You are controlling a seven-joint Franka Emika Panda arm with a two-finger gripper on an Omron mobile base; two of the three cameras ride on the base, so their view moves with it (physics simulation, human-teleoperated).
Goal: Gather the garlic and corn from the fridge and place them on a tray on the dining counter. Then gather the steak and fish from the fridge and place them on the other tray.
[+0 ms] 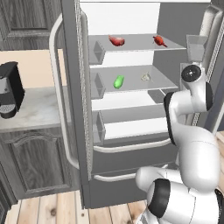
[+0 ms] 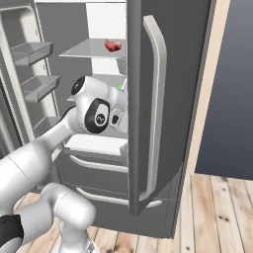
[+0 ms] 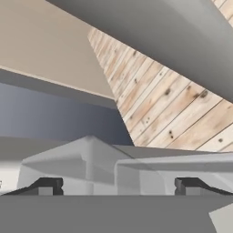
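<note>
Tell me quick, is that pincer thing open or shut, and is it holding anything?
Pincer: open, tips wide apart, holding nothing.

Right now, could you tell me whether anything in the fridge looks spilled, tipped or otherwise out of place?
Nothing stands out. The fridge stands open; two red pieces lie on the upper shelf, the corn and garlic on the shelf below, apart, with no spill.

Floor (image 1: 52, 210): light wooden planks. Left of the appliance, a pale marbled wall counter (image 1: 39, 111) sits on dark-grey panelled cabinets (image 1: 37, 159); a black coffee machine (image 1: 9, 89) stands at its left edge. Beige wall (image 1: 35, 68) behind.
</note>
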